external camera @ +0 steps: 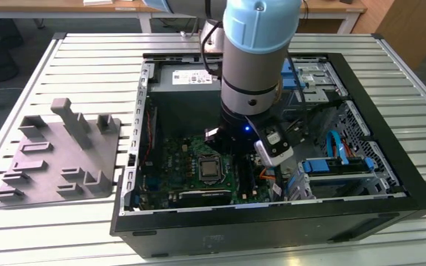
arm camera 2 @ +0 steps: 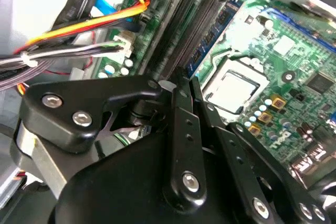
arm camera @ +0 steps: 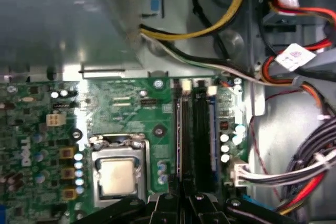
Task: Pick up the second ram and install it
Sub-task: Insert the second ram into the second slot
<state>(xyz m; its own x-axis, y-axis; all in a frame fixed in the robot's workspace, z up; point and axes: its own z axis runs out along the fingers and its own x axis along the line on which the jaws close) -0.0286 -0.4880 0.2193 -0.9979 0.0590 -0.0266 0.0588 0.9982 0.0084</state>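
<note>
Slatted metal table (external camera: 65,233), wooden desks (external camera: 50,6) behind, grey floor (external camera: 6,44)

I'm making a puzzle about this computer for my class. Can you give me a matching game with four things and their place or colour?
Things:
1. grey moulded block
2. processor
3. motherboard
4. gripper

Place or colour:
A. green
B. silver and square
C. right over the memory slots
D. on the slatted table

Pairs: 1-D, 2-B, 3-A, 4-C

Below the gripper (arm camera: 181,203), dark memory slots (arm camera: 193,135) run along the green motherboard (arm camera: 126,108) beside the silver processor (arm camera: 119,176), with bundled cables (arm camera: 310,166) alongside.
</note>
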